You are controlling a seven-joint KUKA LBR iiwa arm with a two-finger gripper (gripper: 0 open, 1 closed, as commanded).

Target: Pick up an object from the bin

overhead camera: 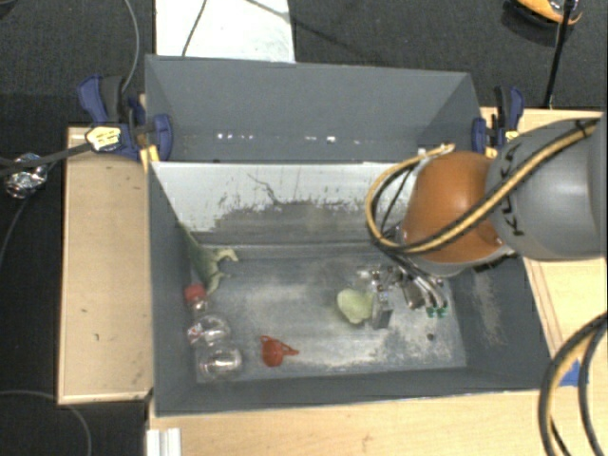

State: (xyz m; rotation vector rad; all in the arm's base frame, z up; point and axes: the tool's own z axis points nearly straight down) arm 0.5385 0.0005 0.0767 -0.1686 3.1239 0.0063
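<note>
Gripper [385, 304] hanging low over grey bin [285, 288] floor, pale green lump [352, 306] lying just beside its tip, toward bin's middle, whether spread or closed, cannot tell.

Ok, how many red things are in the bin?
2: a small red piece by the left wall, a red lump near the front edge. The arm could hide more.

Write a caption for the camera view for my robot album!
Robot gripper low in the grey bin, beside a pale green lump, with a small red scrap nearby.
</note>
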